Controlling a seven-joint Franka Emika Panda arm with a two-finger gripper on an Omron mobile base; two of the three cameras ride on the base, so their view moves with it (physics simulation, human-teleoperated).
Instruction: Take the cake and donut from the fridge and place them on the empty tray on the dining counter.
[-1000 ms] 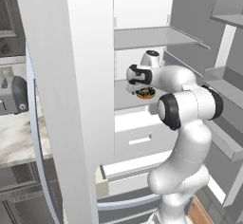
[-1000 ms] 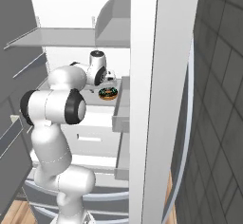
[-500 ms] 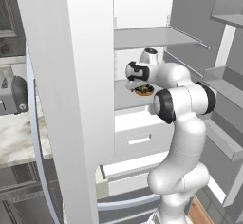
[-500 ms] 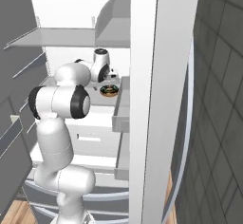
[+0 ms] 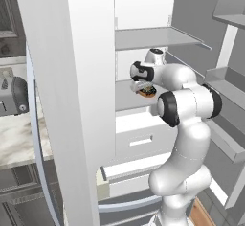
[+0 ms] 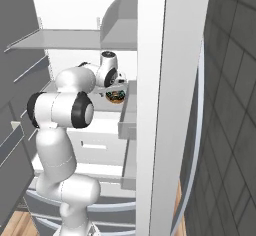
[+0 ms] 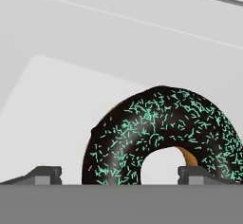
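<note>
one treat down to business: reaching into the open fridge for the donut, a glossy chocolate ring flecked with mint sprinkles, sitting on a smooth white shelf. gripper off-centre to its left, one fingertip left of the ring, the other over the ring by the hole's right edge, gripping nothing yet. likely needing to close, then lift clear toward the dining counter.

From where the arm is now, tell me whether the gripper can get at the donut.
Probably yes. The gripper sits right at the donut on the fridge shelf, one fingertip outside its left side, the other over the ring at the right edge of its hole, and nothing stands between them. Whether the fingers already touch it, I cannot tell.
</note>
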